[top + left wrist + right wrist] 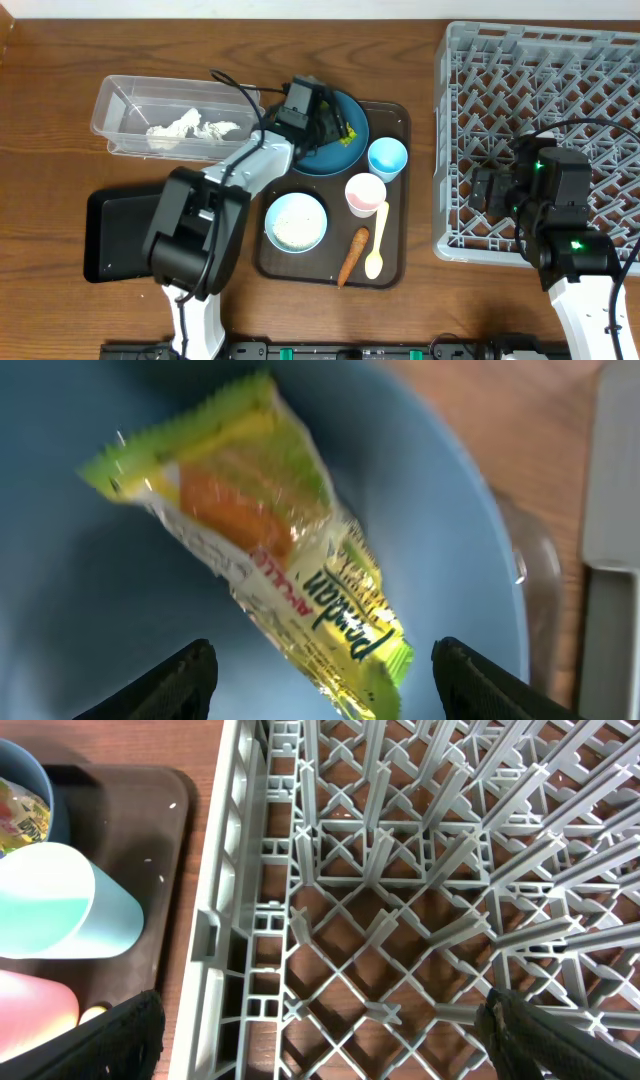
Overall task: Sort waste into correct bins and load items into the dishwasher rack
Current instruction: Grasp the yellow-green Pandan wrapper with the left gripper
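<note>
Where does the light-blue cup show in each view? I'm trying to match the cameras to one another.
Overhead: the light-blue cup stands at the upper right of the brown tray, right of the dark blue plate.
Left wrist: not in it; only the plate and a wrapper.
Right wrist: at the left edge, below the plate, beside the rack.
Shared landmark: the dark blue plate.

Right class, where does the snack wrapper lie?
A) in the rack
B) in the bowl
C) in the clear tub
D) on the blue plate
D: the wrapper lies on the plate, with the open left gripper over it.
</note>
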`<move>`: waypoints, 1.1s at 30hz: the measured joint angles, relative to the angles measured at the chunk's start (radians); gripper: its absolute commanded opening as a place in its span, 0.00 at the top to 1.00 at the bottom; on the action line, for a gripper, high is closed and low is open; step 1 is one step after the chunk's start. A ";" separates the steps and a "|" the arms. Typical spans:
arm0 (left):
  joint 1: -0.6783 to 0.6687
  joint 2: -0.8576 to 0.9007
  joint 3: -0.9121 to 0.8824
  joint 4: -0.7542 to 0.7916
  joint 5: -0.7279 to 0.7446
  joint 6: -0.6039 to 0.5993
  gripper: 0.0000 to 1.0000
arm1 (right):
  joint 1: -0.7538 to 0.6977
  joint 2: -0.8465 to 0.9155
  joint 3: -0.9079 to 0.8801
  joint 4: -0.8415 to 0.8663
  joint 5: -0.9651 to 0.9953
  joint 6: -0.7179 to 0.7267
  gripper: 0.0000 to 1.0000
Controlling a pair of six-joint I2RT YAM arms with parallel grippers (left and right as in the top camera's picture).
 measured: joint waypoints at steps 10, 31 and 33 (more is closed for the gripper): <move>-0.019 0.031 0.000 0.013 -0.001 -0.058 0.30 | 0.000 0.000 0.000 0.000 0.000 0.000 0.01; -0.042 0.053 0.000 0.016 -0.033 -0.071 0.85 | 0.000 0.000 0.000 -0.002 0.000 0.004 0.01; -0.042 0.053 0.000 0.010 -0.040 -0.075 0.91 | 0.000 0.000 0.000 -0.003 0.000 0.004 0.01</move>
